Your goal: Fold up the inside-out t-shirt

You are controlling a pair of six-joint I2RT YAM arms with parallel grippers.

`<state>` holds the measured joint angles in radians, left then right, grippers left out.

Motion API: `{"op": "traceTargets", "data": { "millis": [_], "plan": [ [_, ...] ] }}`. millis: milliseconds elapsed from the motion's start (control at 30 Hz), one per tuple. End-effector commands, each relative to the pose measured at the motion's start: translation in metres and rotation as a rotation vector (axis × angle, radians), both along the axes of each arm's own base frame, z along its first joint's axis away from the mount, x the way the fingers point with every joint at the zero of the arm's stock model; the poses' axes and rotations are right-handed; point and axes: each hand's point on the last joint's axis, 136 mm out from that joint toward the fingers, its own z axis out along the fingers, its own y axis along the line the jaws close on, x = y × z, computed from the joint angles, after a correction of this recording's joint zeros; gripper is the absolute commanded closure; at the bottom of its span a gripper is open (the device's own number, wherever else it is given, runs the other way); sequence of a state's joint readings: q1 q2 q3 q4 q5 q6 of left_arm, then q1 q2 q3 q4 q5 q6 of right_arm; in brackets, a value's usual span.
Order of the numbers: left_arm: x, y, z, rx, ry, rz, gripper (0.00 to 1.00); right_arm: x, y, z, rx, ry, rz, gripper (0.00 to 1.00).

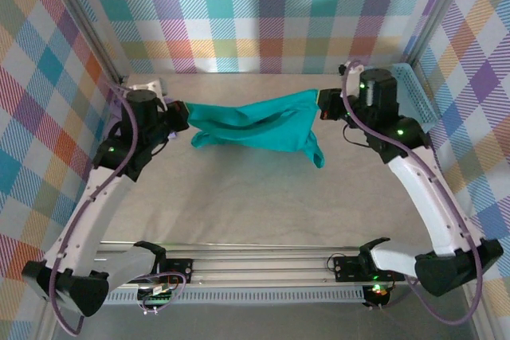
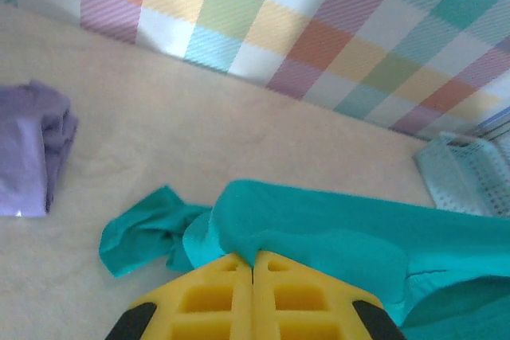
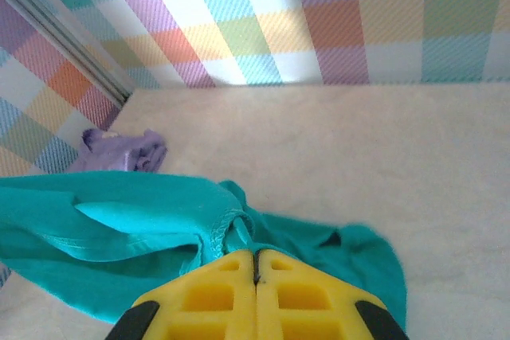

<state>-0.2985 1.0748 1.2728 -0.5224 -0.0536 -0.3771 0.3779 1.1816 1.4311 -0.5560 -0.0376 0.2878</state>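
1. Fingers of the left claw (image 2: 253, 256) are pressed together, pinching one end of the teal t-shirt (image 2: 335, 224) at the lower centre of its wrist view.
2. Opposite, the right claw (image 3: 255, 254) is likewise clamped tight on the other end.
3. From overhead, the shirt hangs stretched between both claws across the upper middle, one corner drooping over the table (image 1: 255, 205).
4. Off to the left lies a lavender garment (image 2: 32, 149); a pale blue basket (image 1: 414, 89) sits upper right.
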Motion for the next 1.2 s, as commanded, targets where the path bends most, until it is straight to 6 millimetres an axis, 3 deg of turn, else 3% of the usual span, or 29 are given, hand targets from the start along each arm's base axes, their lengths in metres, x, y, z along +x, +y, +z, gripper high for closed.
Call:
{"op": "traceTargets", "data": {
  "millis": [0, 67, 133, 200, 233, 400, 467, 533, 600, 700, 767, 833, 900, 1000, 1067, 1167],
  "plan": [
    [-0.028, 0.02, 0.057, 0.021, -0.116, 0.041, 1.0, -0.034, -0.019, 0.073, 0.015, -0.198, -0.006, 1.0],
    [-0.042, 0.025, 0.085, 0.0, -0.183, 0.046, 1.0, -0.052, -0.026, 0.099, 0.041, -0.273, -0.006, 1.0],
    [-0.051, 0.026, 0.098, -0.032, -0.217, 0.043, 1.0, -0.063, -0.027, 0.112, 0.07, -0.307, 0.004, 1.0],
    [-0.047, 0.023, 0.091, -0.046, -0.2, 0.041, 1.0, -0.063, -0.023, 0.108, 0.099, -0.293, 0.021, 1.0],
    [-0.04, 0.023, 0.078, -0.036, -0.166, 0.051, 1.0, -0.059, -0.02, 0.098, 0.106, -0.268, 0.03, 1.0],
    [0.014, 0.032, 0.01, 0.082, -0.012, 0.163, 1.0, -0.013, -0.011, 0.041, 0.068, -0.154, -0.023, 1.0],
    [0.048, 0.036, -0.002, 0.092, 0.018, 0.197, 1.0, 0.019, -0.012, 0.033, 0.06, -0.153, -0.068, 1.0],
    [0.084, 0.039, 0.001, 0.073, 0.024, 0.211, 1.0, 0.053, -0.019, 0.042, 0.088, -0.179, -0.119, 1.0],
    [0.113, 0.042, 0.028, 0.049, -0.009, 0.222, 1.0, 0.081, -0.027, 0.069, 0.128, -0.24, -0.157, 1.0],
    [0.131, 0.039, 0.108, 0.002, -0.171, 0.195, 1.0, 0.093, -0.031, 0.14, 0.157, -0.398, -0.168, 1.0],
    [0.123, 0.036, 0.171, -0.014, -0.298, 0.168, 1.0, 0.083, -0.033, 0.189, 0.177, -0.512, -0.158, 1.0],
    [0.103, 0.034, 0.226, -0.028, -0.408, 0.136, 1.0, 0.066, -0.037, 0.232, 0.191, -0.614, -0.154, 1.0],
    [0.083, 0.032, 0.259, -0.034, -0.477, 0.104, 1.0, 0.049, -0.041, 0.258, 0.19, -0.68, -0.153, 1.0],
    [0.061, 0.029, 0.269, -0.027, -0.493, 0.067, 1.0, 0.035, -0.046, 0.266, 0.171, -0.701, -0.153, 1.0],
    [0.058, 0.024, 0.25, -0.025, -0.441, 0.032, 1.0, 0.033, -0.045, 0.254, 0.156, -0.671, -0.15, 1.0],
    [0.054, 0.014, 0.203, -0.041, -0.353, -0.016, 1.0, 0.035, -0.043, 0.208, 0.13, -0.563, -0.139, 1.0]
  ]
}}
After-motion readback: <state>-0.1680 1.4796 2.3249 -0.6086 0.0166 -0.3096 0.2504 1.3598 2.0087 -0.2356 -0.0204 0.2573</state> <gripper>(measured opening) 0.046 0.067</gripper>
